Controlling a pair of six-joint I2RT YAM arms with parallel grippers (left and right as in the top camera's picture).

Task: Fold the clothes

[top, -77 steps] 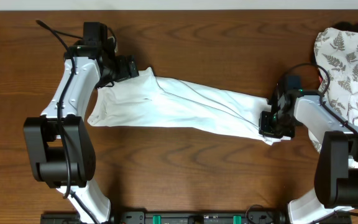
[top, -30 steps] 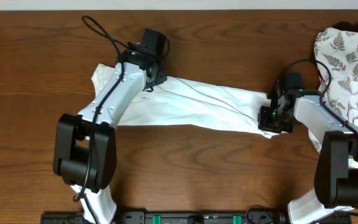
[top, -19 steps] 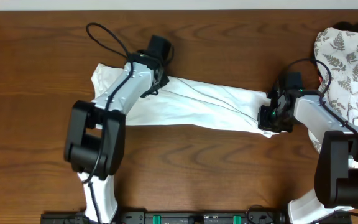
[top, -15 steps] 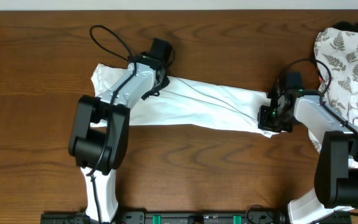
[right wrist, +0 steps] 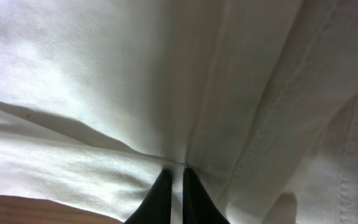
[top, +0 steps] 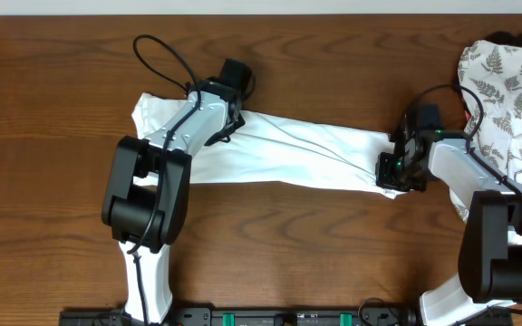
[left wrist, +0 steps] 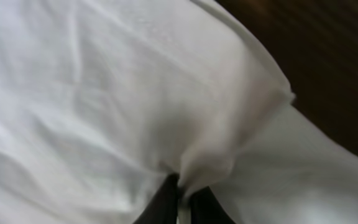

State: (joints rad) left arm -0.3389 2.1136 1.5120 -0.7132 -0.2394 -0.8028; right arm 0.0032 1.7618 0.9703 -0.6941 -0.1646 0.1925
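Note:
The clothes, a plain white T-shirt (top: 288, 149), lie stretched in a long band across the wooden table (top: 270, 244). My left gripper (top: 224, 127) is at the shirt's upper edge, left of its middle. In the left wrist view this gripper (left wrist: 184, 202) is shut on a raised pinch of the white fabric (left wrist: 135, 93). My right gripper (top: 391, 171) holds the shirt's right end. Seen from the right wrist, it (right wrist: 178, 190) is shut on a fold beside a stitched hem (right wrist: 272, 124). No chest print shows.
A crumpled white cloth with grey fern-leaf print (top: 506, 91) is heaped at the table's right edge, just beyond the right arm. Bare wood lies in front of and behind the shirt.
The left gripper moved right from the shirt's left end to its upper edge and shut on a pinch of fabric. The right gripper kept its hold and stayed put.

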